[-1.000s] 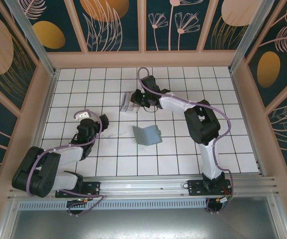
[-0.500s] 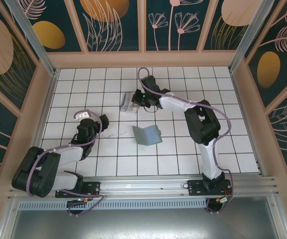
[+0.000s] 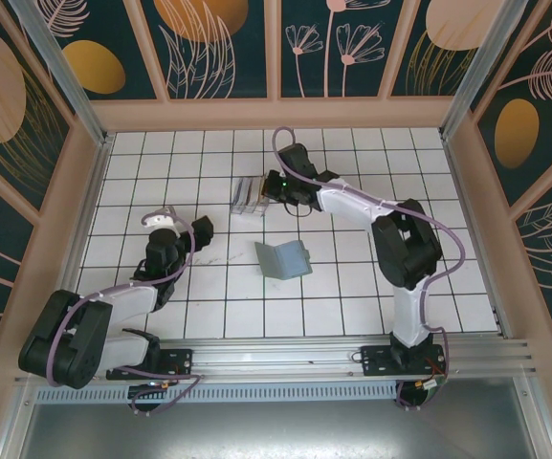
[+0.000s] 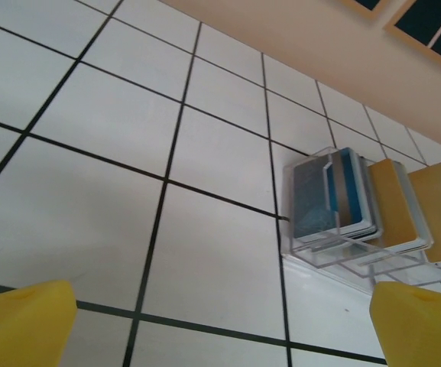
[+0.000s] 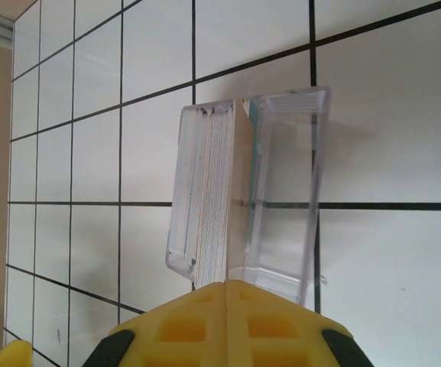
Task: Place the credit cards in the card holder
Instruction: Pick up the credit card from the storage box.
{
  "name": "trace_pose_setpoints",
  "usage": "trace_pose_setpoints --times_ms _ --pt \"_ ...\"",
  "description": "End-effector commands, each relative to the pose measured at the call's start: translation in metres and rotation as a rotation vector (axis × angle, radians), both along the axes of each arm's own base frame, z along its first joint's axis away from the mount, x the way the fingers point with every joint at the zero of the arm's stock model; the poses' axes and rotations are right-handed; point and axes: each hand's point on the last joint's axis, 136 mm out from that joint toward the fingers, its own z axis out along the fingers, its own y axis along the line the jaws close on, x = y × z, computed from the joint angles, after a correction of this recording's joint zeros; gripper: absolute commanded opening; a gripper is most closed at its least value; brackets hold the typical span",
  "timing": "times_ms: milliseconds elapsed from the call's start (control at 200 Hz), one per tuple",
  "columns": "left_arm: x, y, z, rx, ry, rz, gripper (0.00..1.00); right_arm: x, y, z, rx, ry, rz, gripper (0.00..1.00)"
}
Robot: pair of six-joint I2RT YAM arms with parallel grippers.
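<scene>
Right gripper (image 3: 270,190) is shut: yellow waffle-textured pads (image 5: 189,329) pressed together, just a thin seam between them. Can't tell if a card edge is pinched in that seam

Directly ahead of its tips, touching or very nearly: clear plastic box (image 5: 289,176). It's rigid, rectangular and open-topped, with thin see-through walls and tile lines visible through it. The credit cards (image 5: 218,191) stand on edge inside in separate groups, hard against the wall on the gripper's left, showing thin white edges

Left gripper (image 3: 184,227) has its jaws at full width, with blocky yellow fingers (image 4: 21,325) in the lower corners of its wrist view and glossy white tile with black grout lines across the gap. The same box sits ahead and to the right of it, well apart. Card faces show from that side: blue, white-trimmed, and a matte orange-yellow one at the far end

Card holder (image 3: 283,258) is a flat sage-green wallet with rounded corners, lying opened out on the tiled table (image 3: 352,287). It's back from the right gripper toward that arm's base and off to the left gripper's right, well apart from both
</scene>
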Motion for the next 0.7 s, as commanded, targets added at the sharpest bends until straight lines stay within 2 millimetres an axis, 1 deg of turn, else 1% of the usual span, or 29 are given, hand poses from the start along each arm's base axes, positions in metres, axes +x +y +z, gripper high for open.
trace_pose_setpoints --times_ms 0,20,75,175,255,305,335,350,445,485,521,581,641,696 --pt "0.002 -0.001 -0.001 0.021 0.009 -0.012 0.99 -0.008 -0.021 0.026 0.002 -0.062 0.012 0.00" --pt "0.002 -0.001 -0.003 0.030 0.022 -0.013 0.98 -0.012 -0.023 0.030 0.017 -0.070 0.024 0.00" --pt "0.003 -0.006 -0.001 0.026 0.024 -0.038 0.98 -0.018 -0.028 0.041 0.040 -0.098 0.046 0.00" --pt "0.002 -0.021 0.010 -0.018 -0.013 -0.105 0.98 -0.034 -0.042 0.055 0.031 -0.153 0.088 0.00" --pt "0.006 -0.032 0.007 0.001 0.047 -0.116 0.98 -0.049 -0.058 0.055 0.010 -0.176 0.112 0.00" --pt "0.006 -0.047 0.008 0.010 0.072 -0.167 0.98 -0.060 -0.067 0.057 0.006 -0.191 0.132 0.00" --pt "0.003 -0.058 0.010 -0.005 0.073 -0.210 0.99 -0.071 -0.071 0.054 0.000 -0.194 0.152 0.00" --pt "0.002 -0.064 0.012 -0.017 0.071 -0.234 0.99 -0.073 -0.072 0.053 -0.002 -0.195 0.156 0.00" --pt "-0.013 -0.101 0.032 -0.148 0.020 -0.399 0.98 -0.099 -0.077 0.056 0.020 -0.241 0.229 0.00" --pt "-0.017 -0.110 0.041 -0.199 0.011 -0.440 0.99 -0.108 -0.078 0.060 0.039 -0.274 0.265 0.00" --pt "-0.020 -0.116 0.046 -0.233 0.021 -0.467 0.99 -0.119 -0.076 0.067 0.069 -0.312 0.308 0.00" --pt "-0.021 -0.122 0.051 -0.240 0.050 -0.495 0.99 -0.135 -0.078 0.076 0.117 -0.365 0.342 0.00" --pt "-0.023 -0.126 0.053 -0.232 0.082 -0.522 0.98 -0.147 -0.085 0.075 0.134 -0.384 0.339 0.00" --pt "-0.027 -0.129 0.051 -0.236 0.130 -0.541 0.99 -0.158 -0.092 0.060 0.143 -0.362 0.323 0.00"
